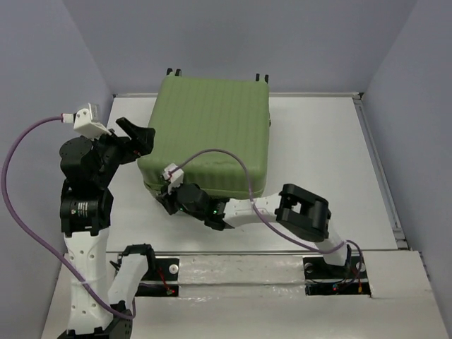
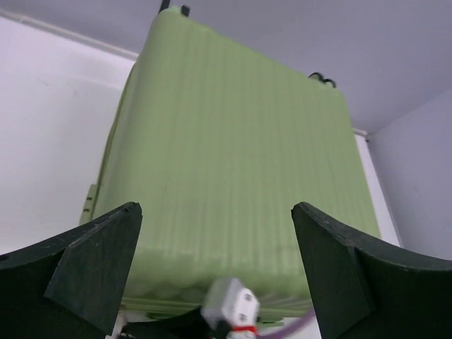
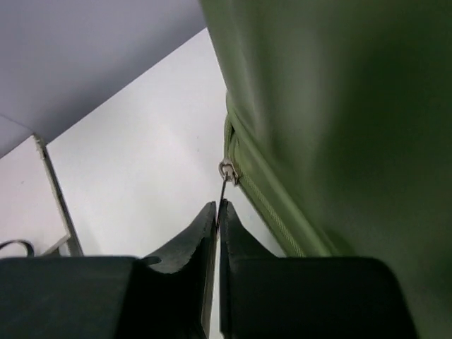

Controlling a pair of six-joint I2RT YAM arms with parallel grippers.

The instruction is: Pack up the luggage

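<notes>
Luggage, one light-green ribbed hard-shell suitcase (image 1: 208,134), lies closed and flat on the white table (image 1: 318,162). My right gripper (image 3: 217,208) is pinched tight on one thin metal zipper pull (image 3: 224,185) at its near-left corner. My left gripper (image 2: 215,219) gapes wide, holding nothing.

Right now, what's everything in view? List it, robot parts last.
light-green ribbed hard-shell suitcase: one, green, lying closed mid-table
black caster wheels: two sets showing, black, suitcase's far edge
small metal zipper pull: one, silver, seam at suitcase's near left corner
white table: one, white, under the suitcase
purple cables: two, purple, one along each arm
left gripper: one, black, open, beside suitcase's left edge
right gripper: one, black, shut on the zipper pull
</notes>
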